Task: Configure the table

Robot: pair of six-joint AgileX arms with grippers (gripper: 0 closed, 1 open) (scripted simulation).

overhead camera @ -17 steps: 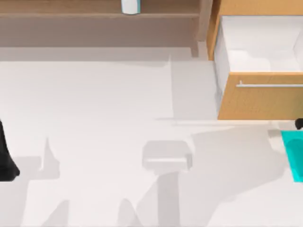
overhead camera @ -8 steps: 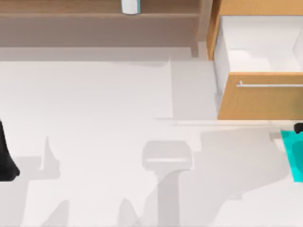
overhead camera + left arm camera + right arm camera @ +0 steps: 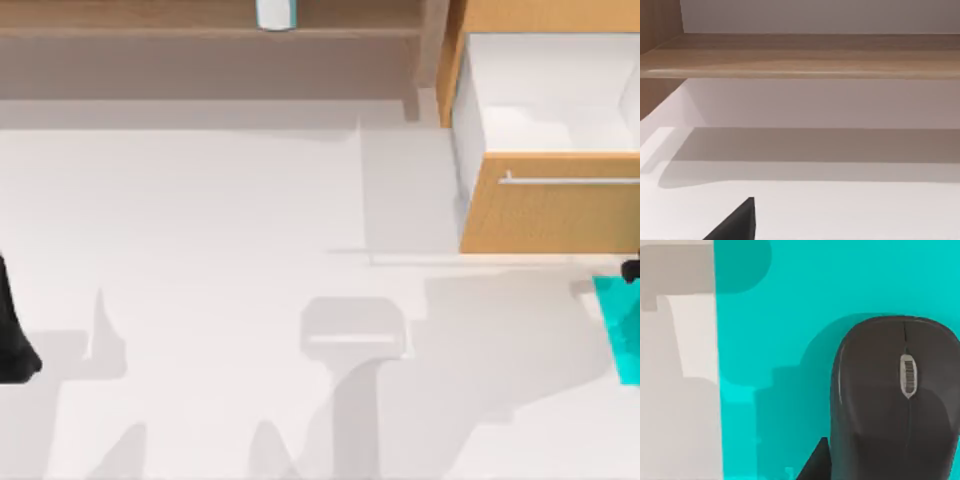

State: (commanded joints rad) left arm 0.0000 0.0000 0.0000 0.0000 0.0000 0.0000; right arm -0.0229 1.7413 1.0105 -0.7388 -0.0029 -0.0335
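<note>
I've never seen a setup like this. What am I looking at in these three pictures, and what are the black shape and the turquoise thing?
It is a simulated pair of robot arms at a white table. The top view looks straight down. The black shape at the table's left edge is the left arm, parked there. At the back stand a wooden shelf with a pale object on it, and an orange-brown cabinet with its drawer pulled open. The other two pictures come from cameras on the arms' wrists. The left one looks toward the shelf. The right one looks down on a turquoise mat at the table's right edge, with a dark computer mouse on it. I see nothing held.
</note>
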